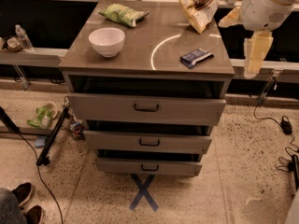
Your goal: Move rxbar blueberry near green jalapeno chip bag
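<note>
The rxbar blueberry (196,57) is seen lying flat on the grey cabinet top (154,31), right of centre in the frame and close to the front right edge, set at a slight angle. The green jalapeno chip bag (122,14) is placed at the upper left of the top, near its back edge – well apart from the bar. Between the two, towards the left, a white bowl (107,40) is stood upright, just below the green bag in the frame. A tan-and-white chip bag (200,8) is found at the upper right of the top, above the bar.

The gripper (256,50) is held at the upper right of the frame, off the right edge of the cabinet and touching nothing – it is spread fully open.

Three drawers (146,108) are shown pulled partly out below the top, and a blue tape cross (143,192) is marked on the floor before them.
</note>
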